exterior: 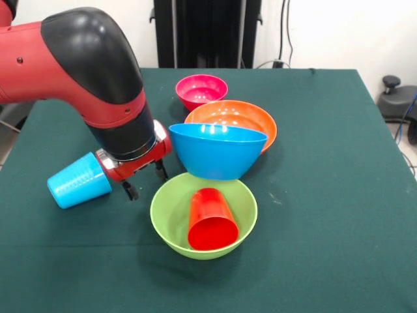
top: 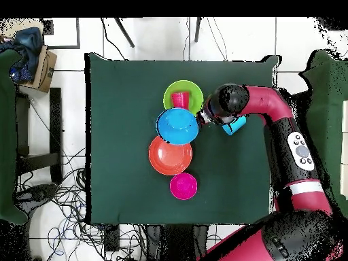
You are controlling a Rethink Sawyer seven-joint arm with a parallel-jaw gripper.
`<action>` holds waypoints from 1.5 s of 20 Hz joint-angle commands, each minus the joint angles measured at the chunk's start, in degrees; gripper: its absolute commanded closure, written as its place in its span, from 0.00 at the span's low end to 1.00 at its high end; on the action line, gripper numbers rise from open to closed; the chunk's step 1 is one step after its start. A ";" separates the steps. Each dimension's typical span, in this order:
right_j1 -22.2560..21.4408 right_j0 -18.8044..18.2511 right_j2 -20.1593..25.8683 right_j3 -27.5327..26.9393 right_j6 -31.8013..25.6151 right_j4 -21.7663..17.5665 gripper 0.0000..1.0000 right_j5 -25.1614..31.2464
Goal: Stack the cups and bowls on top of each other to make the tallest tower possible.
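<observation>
bowls sit in a loose row down the middle of my green desk. orange bowl is the widest of them, upright, with the blue bowl leaning tilted against its rim on the side towards the lime green bowl. the blue one's lower edge comes right to the green bowl's rim; i cannot tell whether they touch. the lime green bowl stands upright at the end of the row, and inside it lies the red cup, on its side, its mouth towards the camera across the desk. at the other end, just beside the orange bowl, is the small pink-red bowl, upright and apart from the others.

my arm bends low over the desk beside the blue and green bowls. my claw hangs just above the cloth, its two dark fingers spread apart with nothing between them. the light blue cup lies on its side right by my wrist, base pointing away from the bowls, part of it hidden behind the claw's red housing. in the overhead view the same cup shows just past my wrist, on the side away from the row.
</observation>
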 commanded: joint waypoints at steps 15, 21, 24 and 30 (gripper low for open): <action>-2.34 7.38 3.45 -21.00 -14.69 10.63 0.00 24.29; -0.84 9.29 4.25 -27.63 -13.99 10.90 0.00 28.10; -0.29 10.06 4.32 -29.53 -13.55 10.69 0.00 28.92; 0.73 11.43 4.86 -31.67 -10.45 12.07 0.00 27.83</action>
